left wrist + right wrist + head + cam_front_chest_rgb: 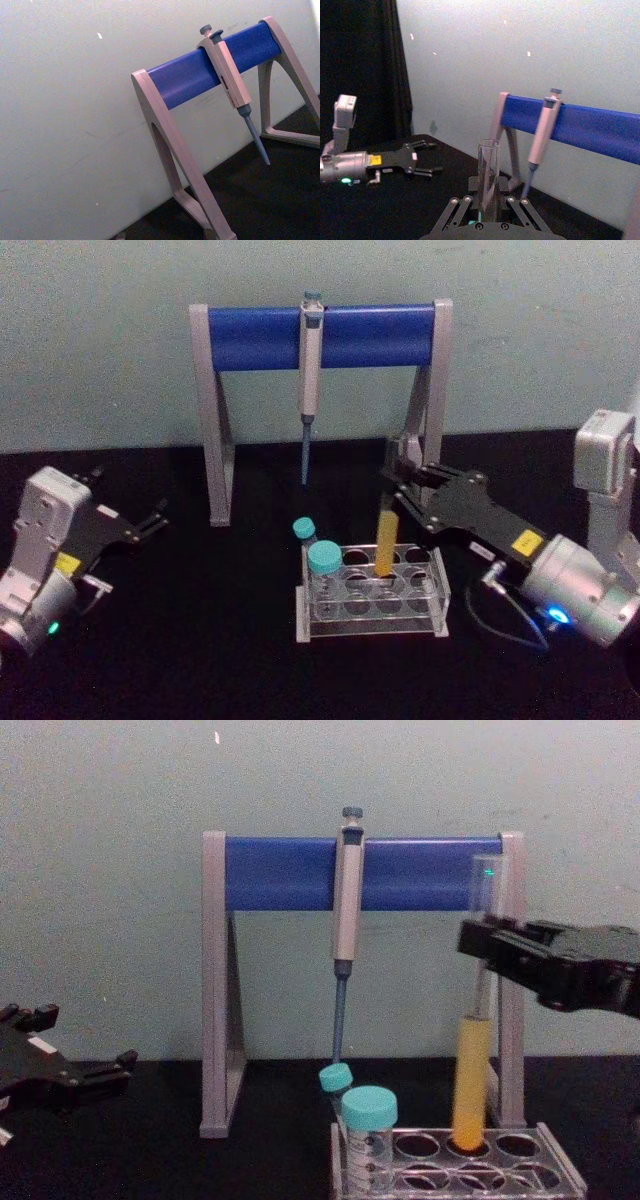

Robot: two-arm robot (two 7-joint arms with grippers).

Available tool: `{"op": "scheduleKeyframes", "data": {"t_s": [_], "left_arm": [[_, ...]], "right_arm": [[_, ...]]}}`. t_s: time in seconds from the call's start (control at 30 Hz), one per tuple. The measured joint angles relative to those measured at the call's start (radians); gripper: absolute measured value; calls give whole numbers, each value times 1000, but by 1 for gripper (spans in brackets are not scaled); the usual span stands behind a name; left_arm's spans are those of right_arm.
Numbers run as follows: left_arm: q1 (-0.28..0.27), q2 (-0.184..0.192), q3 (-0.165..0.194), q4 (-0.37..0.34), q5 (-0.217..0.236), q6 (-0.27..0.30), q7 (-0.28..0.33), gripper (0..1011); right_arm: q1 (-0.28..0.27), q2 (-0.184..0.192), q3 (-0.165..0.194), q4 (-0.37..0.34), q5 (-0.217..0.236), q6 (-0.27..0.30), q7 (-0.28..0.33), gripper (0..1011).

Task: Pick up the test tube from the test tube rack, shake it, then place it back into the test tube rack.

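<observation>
Nearest, at front centre of the black table (200,660): rack (372,632), clear, low, two rows of round holes. Held two capped tubes (323,565) at its left end, teal caps up, one behind the other, the rear one tilted. Carried the tube (386,540) upright at a back-row hole near the middle, with its round foot at the level of the top plate. Could not tell whether seated or just clear of the hole. Showed yellow-orange liquid in the lower part and clear glass above, mouth open.

To the right: right gripper (395,485), black, reached in from the right edge above the rack. Fingers closed on the tube's clear upper part, above the liquid line, one on either side.

To the left: left gripper (152,522), low over the table, well apart from the rack. Fingers spread apart, pointed toward the stand.

Behind the rack: stand (260,337), grey legs, blue crossbar, set against a pale wall. Bore a pipette (310,360) hung at mid-bar, tip down, clear of the table, beyond the rack's left end.
</observation>
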Motion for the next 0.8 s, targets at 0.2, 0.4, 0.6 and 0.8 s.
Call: {"op": "scheduleKeyframes", "data": {"t_s": [0.2,0.4,0.6,0.8], "left_arm": [[0,0,0,0,0,0,0,1001],[0,0,0,0,0,0,0,1001],[0,0,0,0,0,0,0,1001],[0,0,0,0,0,0,0,1001]], "right_arm": [[57,-38,-35,47,-3,-17,9,229],[106,-67,-45,99,-19,-30,-9,229],[117,-73,-36,117,-27,-33,-26,229],[115,-73,-28,116,-30,-33,-31,229]]}}
